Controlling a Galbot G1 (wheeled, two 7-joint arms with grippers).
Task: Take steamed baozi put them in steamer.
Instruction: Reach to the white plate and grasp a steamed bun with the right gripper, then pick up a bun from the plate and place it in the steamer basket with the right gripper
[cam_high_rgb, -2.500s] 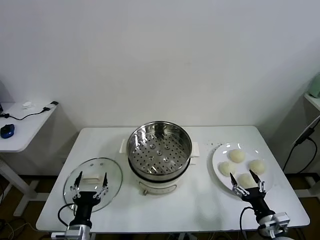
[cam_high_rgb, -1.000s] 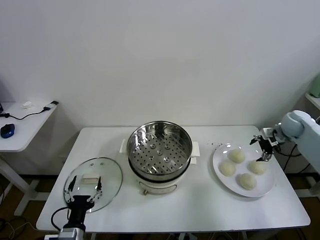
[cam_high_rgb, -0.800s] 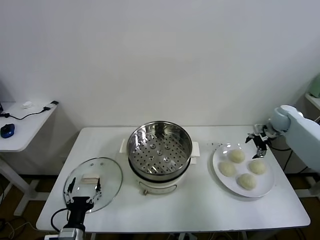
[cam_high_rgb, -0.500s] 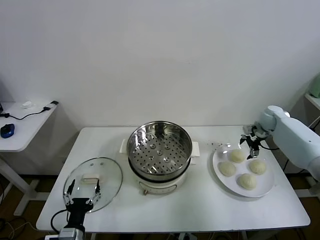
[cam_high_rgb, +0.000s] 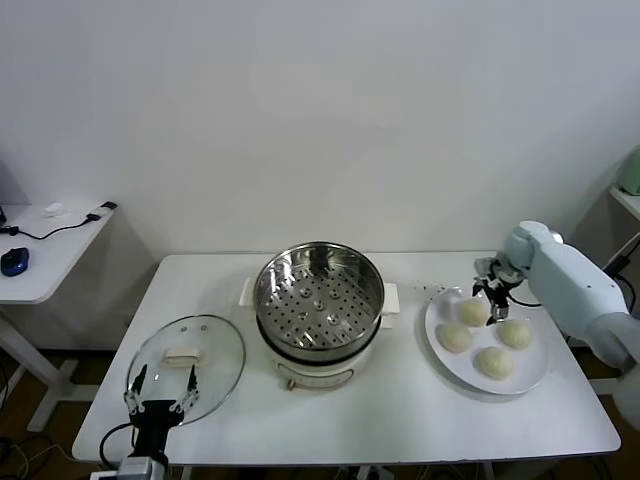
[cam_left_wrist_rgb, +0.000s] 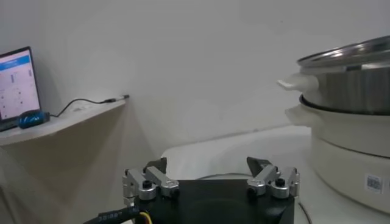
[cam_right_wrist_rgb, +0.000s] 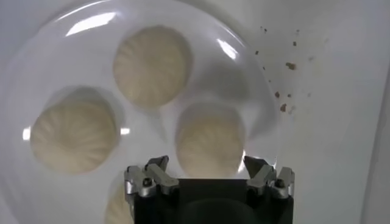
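Movement on the right side: the right gripper (cam_high_rgb: 492, 289) has swung in from the desk's right edge and now hangs over the plate (cam_high_rgb: 530, 372), directly above the bun at the back. That reads as the approach to the first pick, with nothing lifted yet. All four steamed baozi (cam_high_rgb: 473, 311) sit on the plate near the desk's right edge, and the steamer (cam_high_rgb: 319, 296) waits at the desk's centre, its perforated tray bare. The wrist view shows the right gripper spread wide, one bun (cam_right_wrist_rgb: 209, 146) framed between its fingers (cam_right_wrist_rgb: 150, 176), no contact and no load. The left gripper (cam_high_rgb: 156, 392) has eased back at the desk's front left corner, beside the glass lid (cam_high_rgb: 186, 366), wide apart and carrying nothing.
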